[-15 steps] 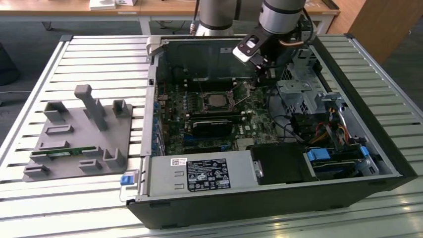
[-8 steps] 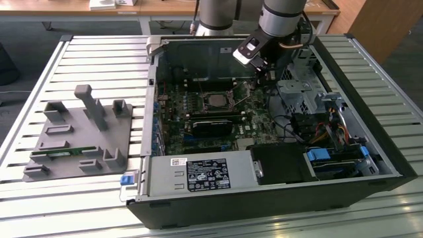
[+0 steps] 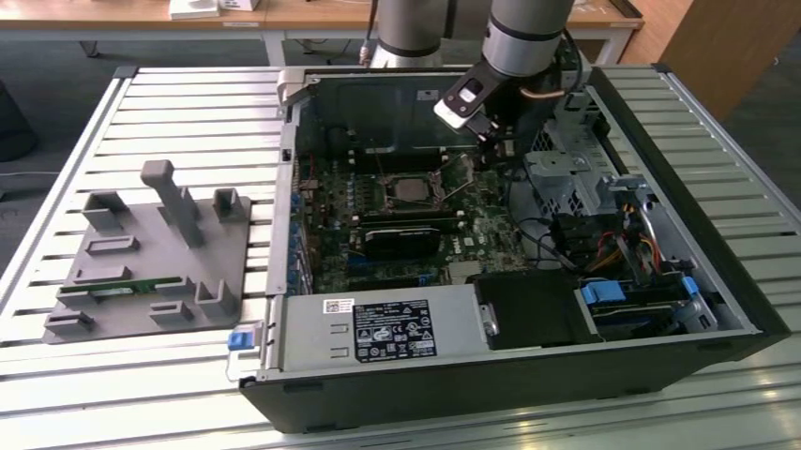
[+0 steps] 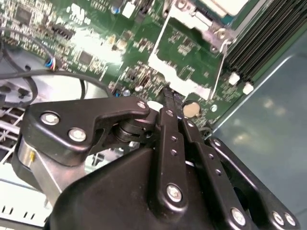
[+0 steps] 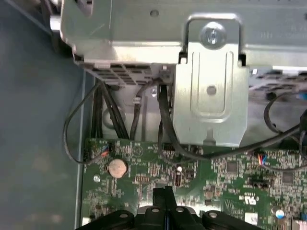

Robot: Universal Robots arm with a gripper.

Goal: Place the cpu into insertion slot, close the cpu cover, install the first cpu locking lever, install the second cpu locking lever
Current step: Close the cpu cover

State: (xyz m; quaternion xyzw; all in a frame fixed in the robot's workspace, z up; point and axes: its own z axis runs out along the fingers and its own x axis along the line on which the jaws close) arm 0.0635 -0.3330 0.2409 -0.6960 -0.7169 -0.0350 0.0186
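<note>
End effector (image 4: 168,98), seemingly closed, near insertion slot (image 3: 407,191)

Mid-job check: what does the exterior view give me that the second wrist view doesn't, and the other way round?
Exterior view adds: the whole open computer case on the slatted table, the grey fixture at the exterior view's left, and the labelled power supply.
Second wrist view adds: the coin battery close to the end effector tip, and a thin wire lever by the socket.
Both share: the insertion slot and the green board around it.
</note>
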